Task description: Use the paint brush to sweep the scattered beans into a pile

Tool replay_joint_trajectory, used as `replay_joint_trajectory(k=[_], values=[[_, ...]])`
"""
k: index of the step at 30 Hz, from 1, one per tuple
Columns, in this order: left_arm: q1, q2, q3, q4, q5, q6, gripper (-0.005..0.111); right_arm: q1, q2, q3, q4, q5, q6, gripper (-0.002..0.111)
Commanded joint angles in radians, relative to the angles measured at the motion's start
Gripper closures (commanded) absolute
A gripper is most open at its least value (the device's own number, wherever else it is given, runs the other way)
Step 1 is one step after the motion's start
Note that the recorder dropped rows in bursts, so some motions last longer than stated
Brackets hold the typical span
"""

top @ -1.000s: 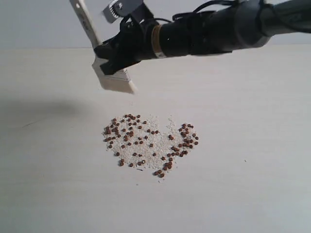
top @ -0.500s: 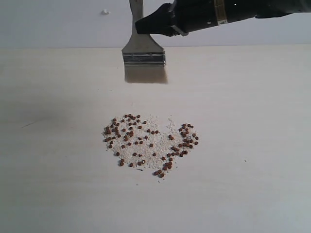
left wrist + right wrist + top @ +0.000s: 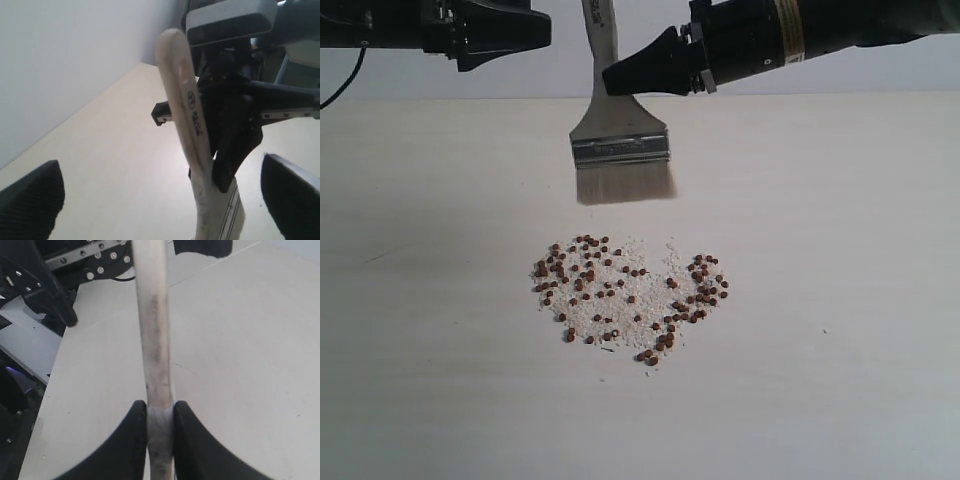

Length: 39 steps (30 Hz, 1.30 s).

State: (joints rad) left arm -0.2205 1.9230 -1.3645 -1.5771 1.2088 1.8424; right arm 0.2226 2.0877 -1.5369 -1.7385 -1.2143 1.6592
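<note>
Left end effector (image 3: 162, 200) gapes wide — right end effector (image 3: 160, 412) pinches tight.

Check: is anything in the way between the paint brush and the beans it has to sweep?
Nothing visible. The paint brush, gripped in the right hand, hangs bristles-down over the table just past the beans; only bare surface lies between them. The open left hand is off to the side.
</note>
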Motion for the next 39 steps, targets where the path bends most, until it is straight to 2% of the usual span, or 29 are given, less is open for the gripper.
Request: replay_joint_trajectory(k=[1,9,18,24,31,39], values=[[0.0,0.013,0.006,-0.035,0.012,0.017,0.002,0.01,0.033,-0.006,0.0,-0.007,-0.007,0.108],[-0.002,0.049,0.013,-0.056,0.012,0.017,0.002,0.043,0.052,-0.006,0.007,-0.007,-0.012,0.108],[-0.103,0.053,0.015,-0.045,0.012,0.008,0.002,0.056,0.052,-0.006,0.035,-0.007,-0.017,0.108],[-0.103,0.055,0.015,-0.143,0.012,-0.031,0.002,0.056,0.052,-0.006,0.035,-0.007,-0.153,0.108],[-0.1,0.055,0.015,-0.154,0.012,-0.052,0.002,0.052,0.052,-0.006,0.101,-0.007,-0.329,0.108],[-0.1,0.055,0.015,-0.167,0.012,-0.043,0.002,-0.017,0.053,-0.006,0.158,-0.007,-0.307,0.108]])
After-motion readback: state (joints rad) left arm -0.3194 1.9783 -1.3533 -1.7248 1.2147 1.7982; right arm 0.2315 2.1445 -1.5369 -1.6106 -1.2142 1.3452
